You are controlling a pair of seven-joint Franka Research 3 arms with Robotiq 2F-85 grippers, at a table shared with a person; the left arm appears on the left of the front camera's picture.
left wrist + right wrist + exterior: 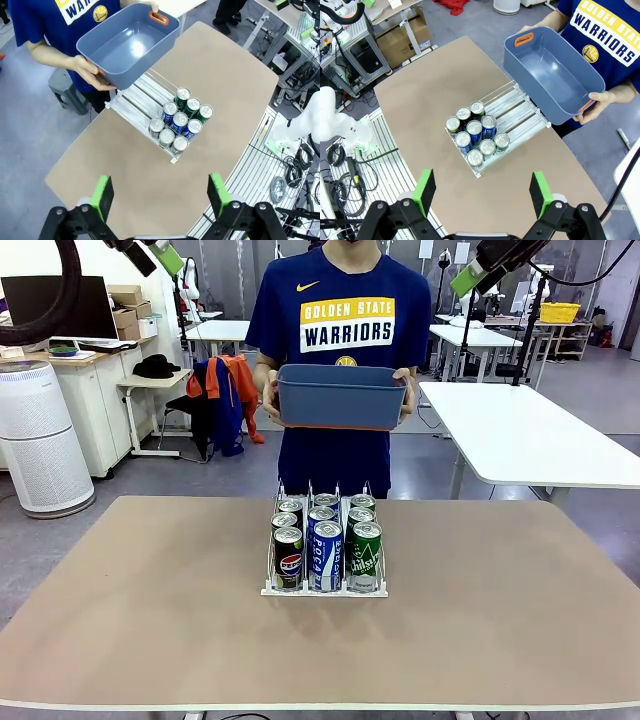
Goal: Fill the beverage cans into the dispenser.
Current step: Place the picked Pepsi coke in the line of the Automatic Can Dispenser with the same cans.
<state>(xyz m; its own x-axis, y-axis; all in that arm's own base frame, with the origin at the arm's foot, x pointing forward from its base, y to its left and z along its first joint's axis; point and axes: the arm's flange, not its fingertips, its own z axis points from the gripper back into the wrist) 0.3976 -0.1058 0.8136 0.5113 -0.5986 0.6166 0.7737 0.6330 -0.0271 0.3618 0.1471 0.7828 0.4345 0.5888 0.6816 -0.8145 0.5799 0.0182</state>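
Beige and matte, the wide counter (150, 620) carries a small white three-lane wire-divided dispenser rack (325, 589) near its middle. The slim metal beverage cans with silver tops stand upright in it, packed toward the low front lip on the robot's side. In the front view, the nearest row reads, from picture left, a black can with a red-blue logo (288, 560), a blue-and-white can (327, 556) and a green can with white lettering (366, 556). More cans stand close behind them in each lane, nine in all as seen from above. The far part of the lanes (517, 112), toward the person, holds no cans.

At the far edge of the counter a person in a dark blue shirt with yellow and white lettering holds a blue-grey rectangular plastic bin (340, 395) with orange handle inserts in both hands (270, 395), above and just beyond the rack's far end. The wrist views look into the bin and show nothing inside it.

The left end effector (161, 195) hangs high above the counter, its green-padded fingers (102, 195) spread wide with nothing between them. The right end effector (482, 192) is likewise raised well above the rack, fingers (539, 192) fully apart and gripping nothing.
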